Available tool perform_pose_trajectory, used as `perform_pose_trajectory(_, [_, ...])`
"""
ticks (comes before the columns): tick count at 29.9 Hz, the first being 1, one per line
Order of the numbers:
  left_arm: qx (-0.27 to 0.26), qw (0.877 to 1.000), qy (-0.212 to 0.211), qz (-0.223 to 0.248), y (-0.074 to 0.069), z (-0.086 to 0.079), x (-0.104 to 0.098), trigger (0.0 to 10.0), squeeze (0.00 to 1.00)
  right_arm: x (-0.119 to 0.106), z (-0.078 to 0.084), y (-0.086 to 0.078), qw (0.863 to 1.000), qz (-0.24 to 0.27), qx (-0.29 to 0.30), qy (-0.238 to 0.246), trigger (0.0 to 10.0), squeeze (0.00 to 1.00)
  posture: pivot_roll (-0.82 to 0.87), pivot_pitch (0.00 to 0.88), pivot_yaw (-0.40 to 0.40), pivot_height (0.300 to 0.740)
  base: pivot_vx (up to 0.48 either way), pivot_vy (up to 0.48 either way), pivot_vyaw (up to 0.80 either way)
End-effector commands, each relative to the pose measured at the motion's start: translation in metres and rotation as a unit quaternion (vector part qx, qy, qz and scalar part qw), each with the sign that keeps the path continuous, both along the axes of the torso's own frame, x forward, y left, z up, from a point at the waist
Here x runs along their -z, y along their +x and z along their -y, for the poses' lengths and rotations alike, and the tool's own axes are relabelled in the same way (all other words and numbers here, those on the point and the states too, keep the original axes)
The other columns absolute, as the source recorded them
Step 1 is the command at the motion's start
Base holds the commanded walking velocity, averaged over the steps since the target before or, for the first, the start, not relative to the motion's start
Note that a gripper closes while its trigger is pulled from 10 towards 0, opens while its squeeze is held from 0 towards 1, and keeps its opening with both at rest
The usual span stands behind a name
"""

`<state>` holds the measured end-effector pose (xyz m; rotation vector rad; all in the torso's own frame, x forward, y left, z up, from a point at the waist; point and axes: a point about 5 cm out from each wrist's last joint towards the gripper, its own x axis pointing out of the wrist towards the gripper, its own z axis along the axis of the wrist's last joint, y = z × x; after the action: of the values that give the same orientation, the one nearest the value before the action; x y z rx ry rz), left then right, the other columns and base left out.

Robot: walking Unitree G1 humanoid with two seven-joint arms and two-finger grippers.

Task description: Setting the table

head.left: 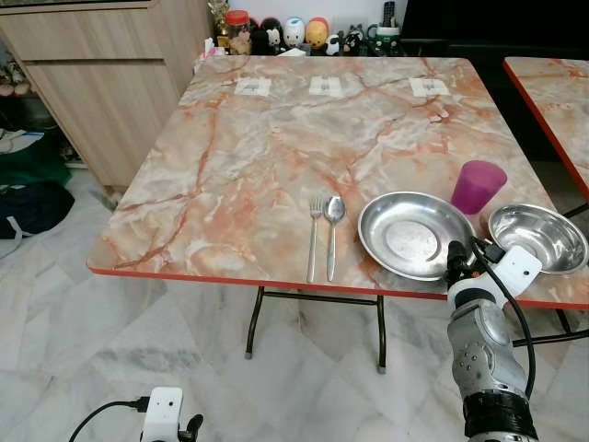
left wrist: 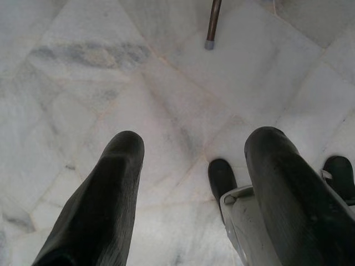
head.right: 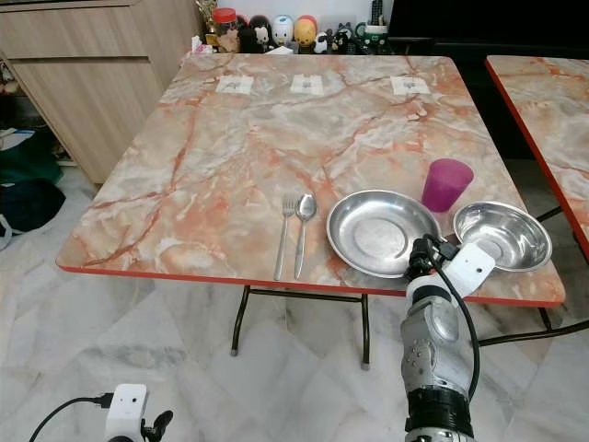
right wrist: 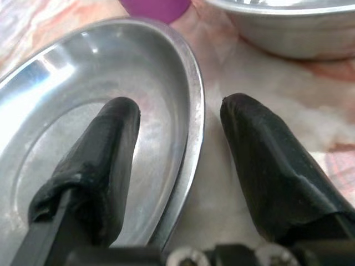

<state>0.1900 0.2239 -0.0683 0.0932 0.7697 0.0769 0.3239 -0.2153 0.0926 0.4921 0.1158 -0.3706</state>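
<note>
Right tool, lower right of frame, open astride the steel plate rim, gripping nothing; close squarely before lifting.

One fork, one spoon, one steel plate. One steel bowl, one purple cup. Three paper squares.

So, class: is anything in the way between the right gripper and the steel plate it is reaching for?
Nothing visible is. The right gripper is open, its fingers straddling the near right rim of the steel plate. The steel bowl and purple cup sit beside and beyond it.
</note>
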Motion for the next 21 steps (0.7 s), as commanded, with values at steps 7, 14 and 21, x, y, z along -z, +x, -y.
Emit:
perform_pose_trajectory(7, [0.002, 1.0, 0.002, -0.022, -0.0092, -0.0026, 0.0049, 10.0, 0.0, 0.0067, -0.0011, 0.0055, 0.999, -0.038, -0.008, -0.012, 0.0, 0.0, -0.09, 0.127, 0.033, 0.74, 0.0, 0.0, 0.0])
perform_pose_trajectory(14, [0.003, 1.0, 0.002, -0.026, -0.0104, -0.0026, 0.0056, 10.0, 0.0, 0.0071, -0.0015, 0.0083, 0.999, -0.044, -0.008, -0.014, 0.0, 0.0, -0.09, 0.128, 0.034, 0.74, 0.0, 0.0, 0.0])
perform_pose_trajectory(21, [0.003, 1.0, 0.003, -0.028, -0.0113, -0.0033, 0.006, 10.0, 0.0, 0.007, -0.0017, 0.0095, 0.999, -0.044, -0.006, -0.016, 0.0, 0.0, -0.09, 0.128, 0.035, 0.74, 0.0, 0.0, 0.0])
